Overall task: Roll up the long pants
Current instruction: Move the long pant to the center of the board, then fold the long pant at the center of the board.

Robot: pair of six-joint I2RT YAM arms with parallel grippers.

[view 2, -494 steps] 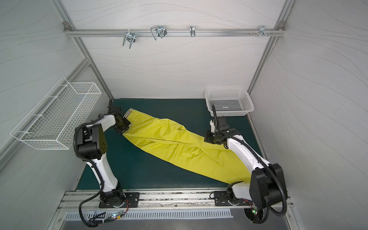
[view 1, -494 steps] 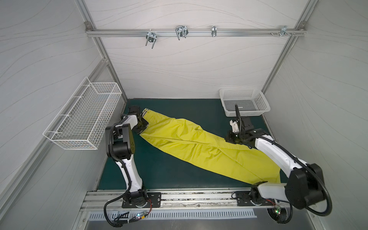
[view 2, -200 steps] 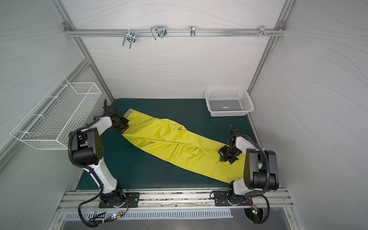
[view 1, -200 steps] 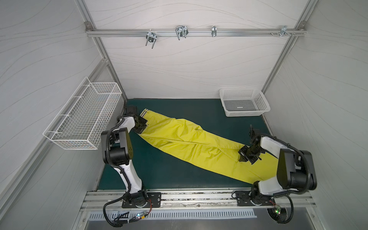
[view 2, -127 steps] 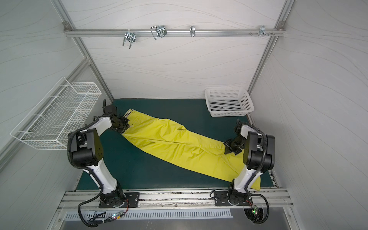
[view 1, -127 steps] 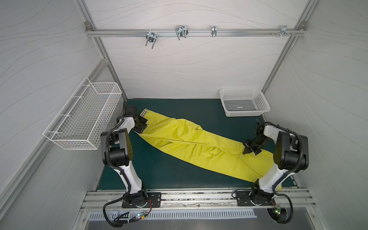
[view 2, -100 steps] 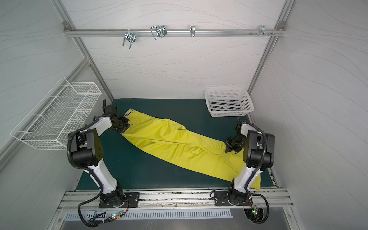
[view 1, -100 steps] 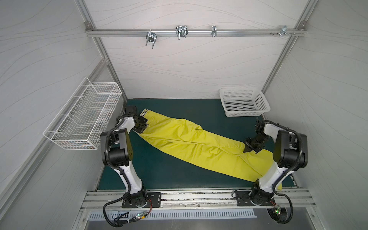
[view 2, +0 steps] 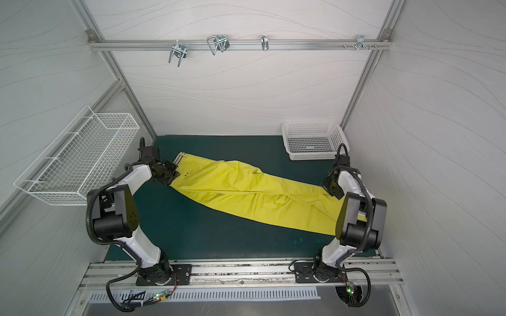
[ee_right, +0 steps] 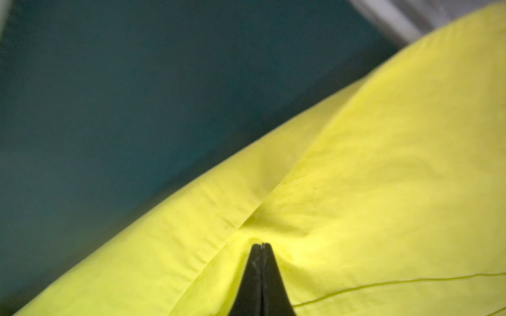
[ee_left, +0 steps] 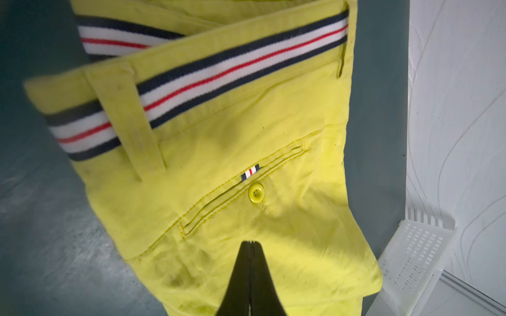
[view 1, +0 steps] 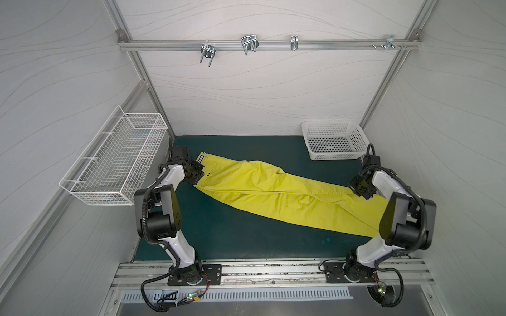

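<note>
Pants (view 1: 273, 197) on grn mat (view 1: 232, 235) — white walls (view 1: 260, 90)

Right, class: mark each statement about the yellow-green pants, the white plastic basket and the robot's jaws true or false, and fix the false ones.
1. The bright yellow-green fabric pants lie unrolled on the dark green table. True.
2. The left gripper has its jaws shut. True.
3. The right gripper has its jaws wide open. False: they are shut, tips on the pants.
4. The white plastic basket sits on the pants. False: it stands apart, in the table's far right corner.
</note>
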